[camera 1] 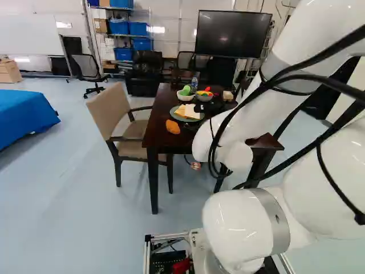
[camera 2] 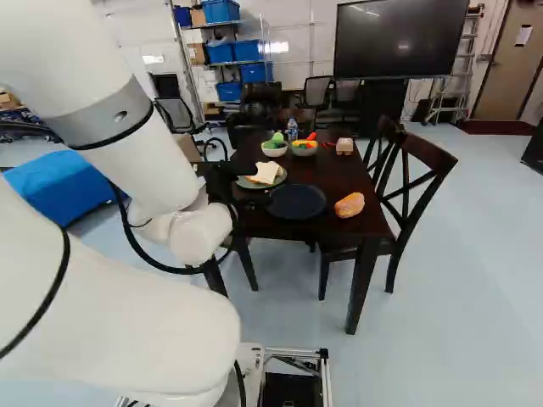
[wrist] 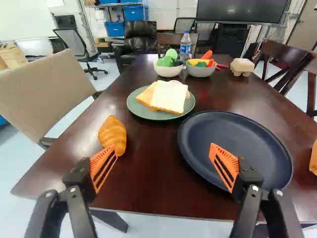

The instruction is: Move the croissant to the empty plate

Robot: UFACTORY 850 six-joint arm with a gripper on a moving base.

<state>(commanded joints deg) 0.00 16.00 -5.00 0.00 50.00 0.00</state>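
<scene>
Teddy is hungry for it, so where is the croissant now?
In the left base view, the croissant lies near the left edge of the dark table, closer than the green plate; in the wrist view, just ahead of one gripper finger.

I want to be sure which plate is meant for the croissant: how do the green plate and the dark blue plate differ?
The green plate holds slices of bread, while the dark blue plate is empty. The green plate is a muted green; the dark blue plate is far darker. The dark blue plate stands nearer the table's front edge, the green plate farther back. Both are round and sit flat on the table.
</scene>
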